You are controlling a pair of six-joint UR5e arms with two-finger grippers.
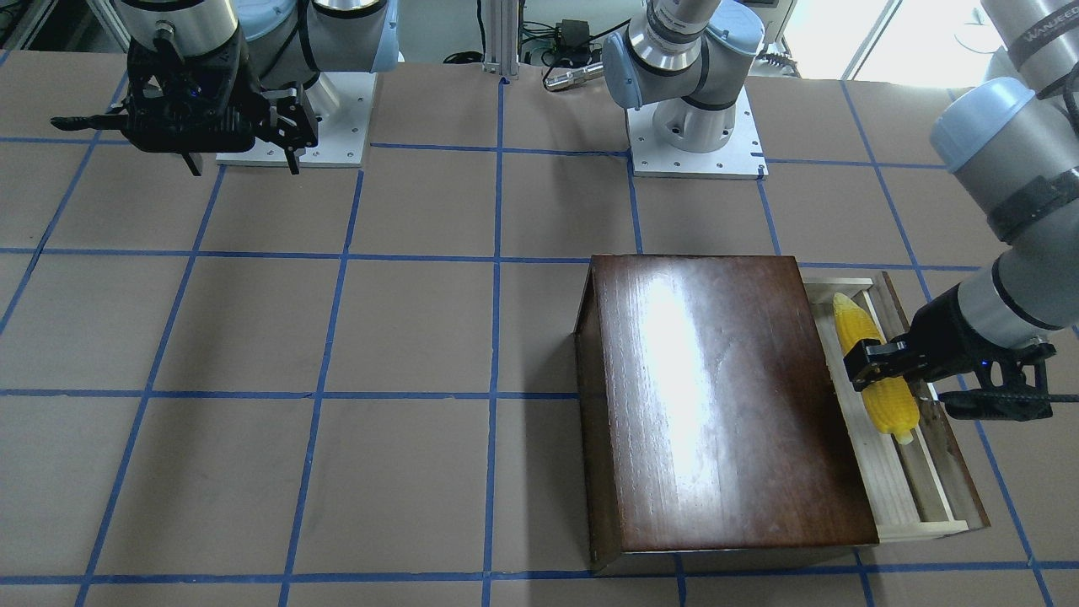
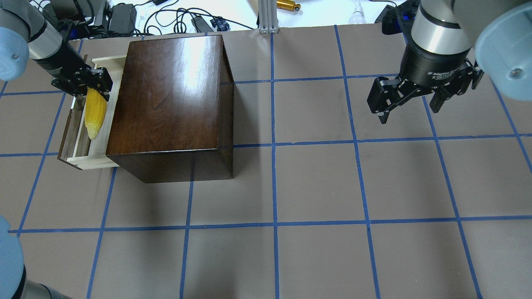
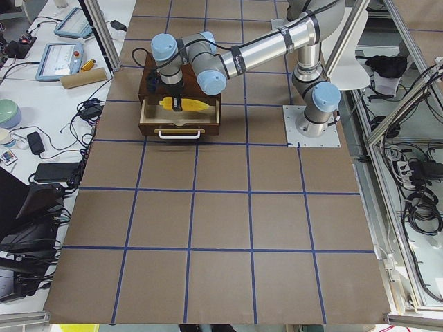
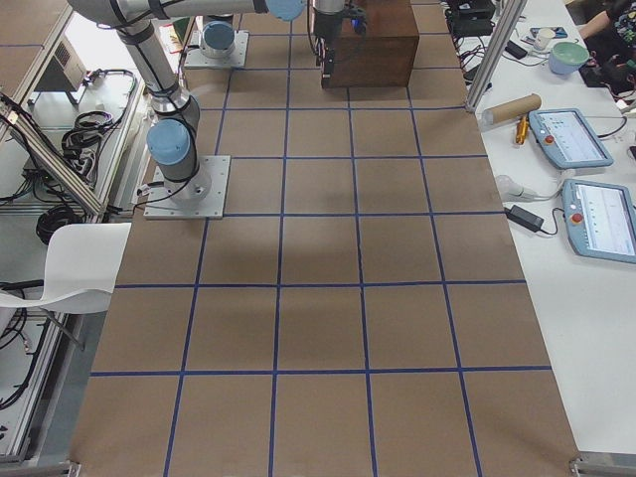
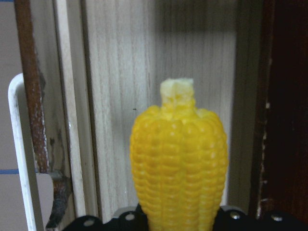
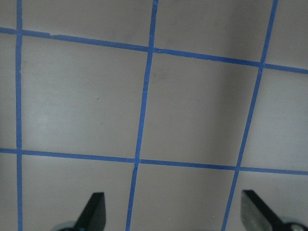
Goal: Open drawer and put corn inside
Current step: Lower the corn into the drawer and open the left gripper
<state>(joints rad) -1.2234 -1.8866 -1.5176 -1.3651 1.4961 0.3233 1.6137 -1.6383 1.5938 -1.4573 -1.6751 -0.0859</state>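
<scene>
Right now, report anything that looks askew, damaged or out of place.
Nothing stands out. The drawer is pulled out of the box, and the left gripper holds the corn lengthwise in line with it. The right gripper hangs open over the table, away from the box.

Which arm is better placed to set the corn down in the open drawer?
Left. The left hand grips the corn over the open drawer; the right hand hangs open and empty, far across the table.
</scene>
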